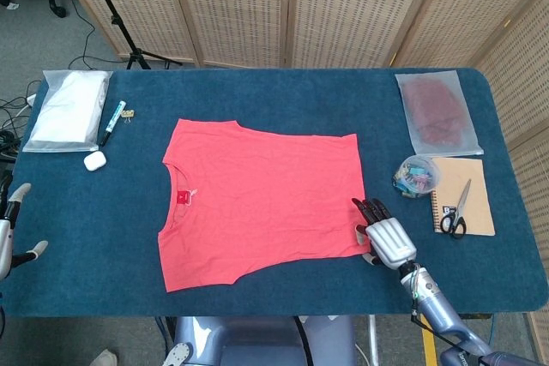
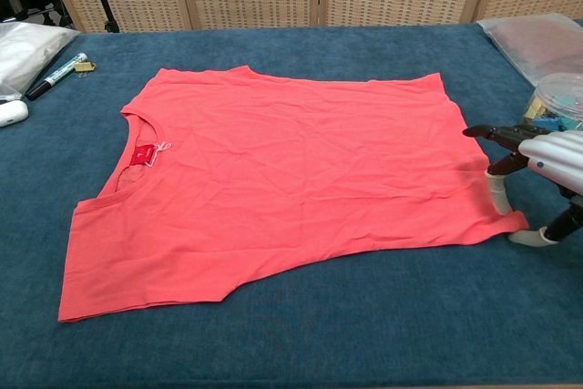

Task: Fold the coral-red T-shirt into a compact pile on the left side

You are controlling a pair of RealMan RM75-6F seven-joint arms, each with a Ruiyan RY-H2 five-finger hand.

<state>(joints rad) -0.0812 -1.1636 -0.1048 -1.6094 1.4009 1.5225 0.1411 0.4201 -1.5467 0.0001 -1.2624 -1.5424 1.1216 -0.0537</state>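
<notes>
The coral-red T-shirt point(image 1: 257, 199) lies spread flat in the middle of the blue table point(image 1: 274, 92), neck to the left, hem to the right. In the chest view the T-shirt point(image 2: 273, 179) has its near right hem corner by my right hand point(image 2: 547, 166). One fingertip point(image 2: 497, 196) touches the cloth just inside that corner, and the thumb rests on the table beside it. Nothing is gripped. From above, the right hand point(image 1: 383, 237) sits at the hem's lower corner. My left hand point(image 1: 10, 229) shows only at the frame's left edge, fingers apart, off the shirt.
A white packet point(image 1: 64, 109), a marker point(image 1: 111, 122) and a small white case point(image 1: 94, 160) lie at the far left. To the right are a clear tub of clips point(image 1: 418, 176), a notebook point(image 1: 476, 179) with scissors point(image 1: 455, 212), and a plastic bag point(image 1: 437, 113).
</notes>
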